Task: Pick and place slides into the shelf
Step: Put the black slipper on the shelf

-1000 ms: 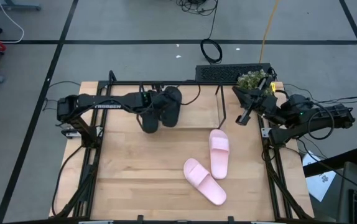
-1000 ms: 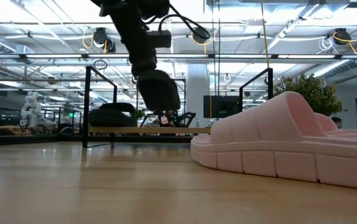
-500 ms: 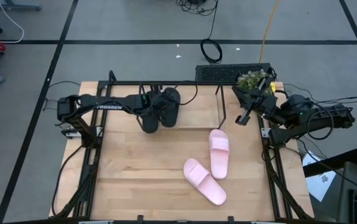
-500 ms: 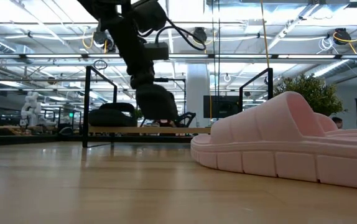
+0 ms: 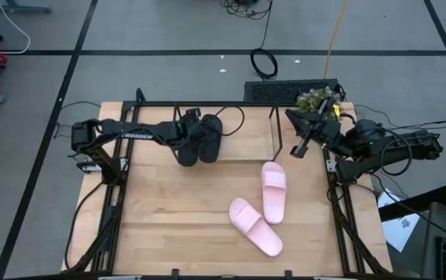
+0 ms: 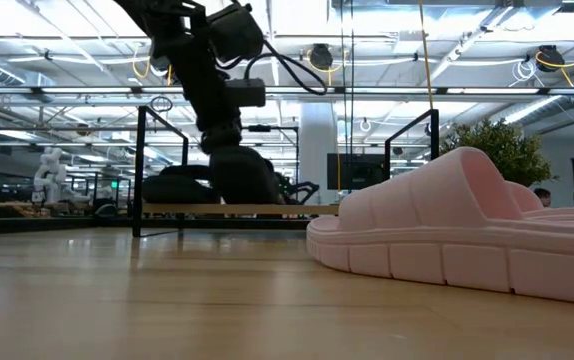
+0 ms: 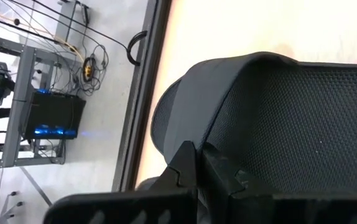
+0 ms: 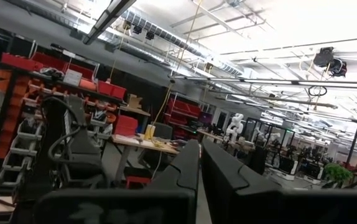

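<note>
The left gripper has its dark fingers pressed together on the edge of a matte black slide sandal, whose textured footbed fills the left wrist view, so the sandal sits directly under and in front of the fingertips. In the high view this sandal lies beside a second matte black slide sandal, the two touching side by side at the far left part of the low rack of thin black metal rods with a light wood base, which runs along the far edge of the light wooden tabletop. In the low view both black sandals show on the rack's base, the one under the left gripper appearing to reach the wood. The left arm reaches nearly level from its mount at the left edge of the tabletop across to the rack, wrist bent down over the sandals. The right part of the rack holds no sandals. The two pale pink slide sandals lie on the open tabletop, just in front of the rack: one points toward the far side, the other lies angled nearer, and the two touch. The right gripper hangs at the far right edge beside a small green potted plant, its fingers drawn close together around nothing.
</note>
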You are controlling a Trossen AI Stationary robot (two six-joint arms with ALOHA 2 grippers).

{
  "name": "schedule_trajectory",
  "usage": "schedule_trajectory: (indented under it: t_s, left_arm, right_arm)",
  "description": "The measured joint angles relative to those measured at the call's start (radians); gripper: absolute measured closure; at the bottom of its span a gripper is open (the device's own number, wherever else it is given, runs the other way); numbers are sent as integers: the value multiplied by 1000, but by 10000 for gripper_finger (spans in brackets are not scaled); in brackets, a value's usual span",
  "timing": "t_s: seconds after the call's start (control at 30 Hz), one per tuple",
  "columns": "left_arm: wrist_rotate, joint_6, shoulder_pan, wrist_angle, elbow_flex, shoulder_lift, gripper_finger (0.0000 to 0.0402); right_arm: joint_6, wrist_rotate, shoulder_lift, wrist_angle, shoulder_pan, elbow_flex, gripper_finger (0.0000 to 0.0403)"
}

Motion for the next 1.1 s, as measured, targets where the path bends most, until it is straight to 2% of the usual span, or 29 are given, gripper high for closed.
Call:
schedule_trajectory:
  t_s: [0.4,1.1]
  left_arm:
    - [-3,28,8,52,-38,0,401]
    - [23,-40,8,-10,-38,0,393]
  right_arm:
    - [7,-2,12,9,0,0,394]
    - [8,-3,15,9,1,0,394]
